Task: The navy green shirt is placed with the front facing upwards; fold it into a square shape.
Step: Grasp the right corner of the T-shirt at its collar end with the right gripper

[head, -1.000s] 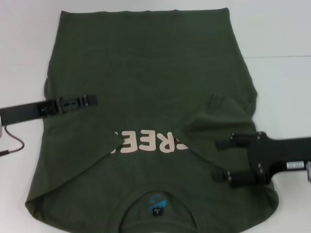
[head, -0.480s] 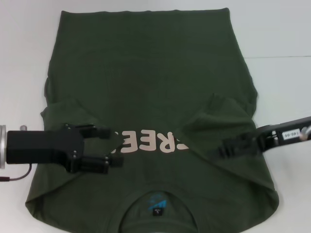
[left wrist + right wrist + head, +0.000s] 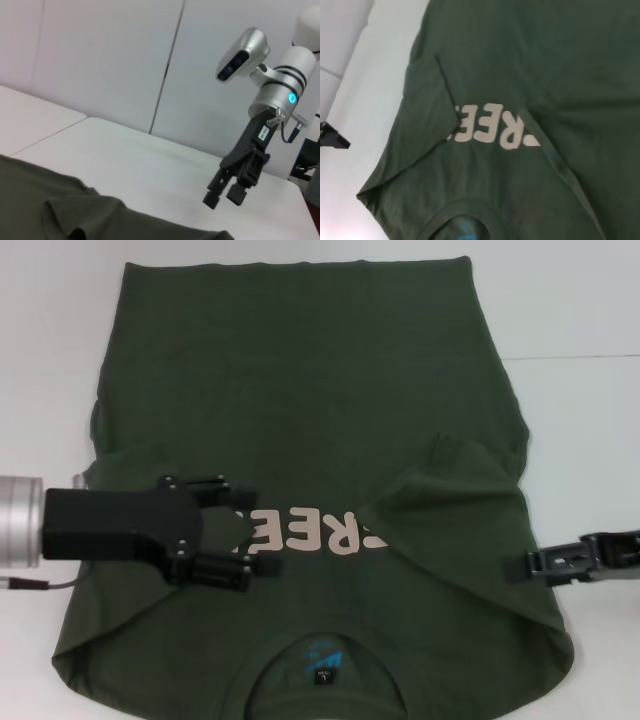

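The navy green shirt (image 3: 300,390) lies flat on the white table, collar toward me, with both sleeves folded inward over the chest. Its pale letters (image 3: 320,532) show between the folded sleeves, and the blue label (image 3: 322,658) sits inside the collar. My left gripper (image 3: 248,536) hovers open over the folded left sleeve, its fingertips at the first letter, with nothing between them. At the shirt's right edge my right gripper (image 3: 515,567) points inward beside the folded right sleeve. In the left wrist view the right gripper (image 3: 223,196) hangs above the table, its two tips slightly apart and holding nothing.
The white table (image 3: 580,420) shows on both sides of the shirt, with a seam line running across its right part. A thin cable (image 3: 40,583) trails from the left arm near the shirt's left edge.
The left gripper has swung in from the left, moving toward me over the folded sleeve to the letters. The right gripper has drawn back from the right sleeve to the shirt's edge.
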Controlling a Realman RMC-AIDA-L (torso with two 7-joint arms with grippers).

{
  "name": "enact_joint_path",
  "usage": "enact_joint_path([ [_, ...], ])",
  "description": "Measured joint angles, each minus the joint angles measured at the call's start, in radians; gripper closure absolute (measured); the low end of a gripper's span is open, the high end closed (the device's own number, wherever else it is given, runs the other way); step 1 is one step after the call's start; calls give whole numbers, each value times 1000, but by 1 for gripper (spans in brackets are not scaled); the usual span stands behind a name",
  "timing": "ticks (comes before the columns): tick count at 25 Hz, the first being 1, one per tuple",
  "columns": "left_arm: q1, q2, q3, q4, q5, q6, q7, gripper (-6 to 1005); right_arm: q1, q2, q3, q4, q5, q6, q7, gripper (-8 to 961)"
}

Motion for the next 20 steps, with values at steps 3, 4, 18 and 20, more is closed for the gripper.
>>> enact_joint_path([
  [3, -26, -3, 3, -26, -1, -11, 9, 55, -7, -5, 58, 0, -13, -28, -1, 47],
  [4, -33, -4, 4, -33, -1, -15, 13, 55, -7, -8, 79, 1, -15, -40, -3, 49],
  [18, -72, -13, 16, -67, -8, -41, 29, 58, 14, -70, 175, 53, -60, -114, 47, 74],
  [20, -73, -13, 16, -67, -13, -40, 29, 58, 23, -85, 184, 84, -60, -118, 56, 78],
])
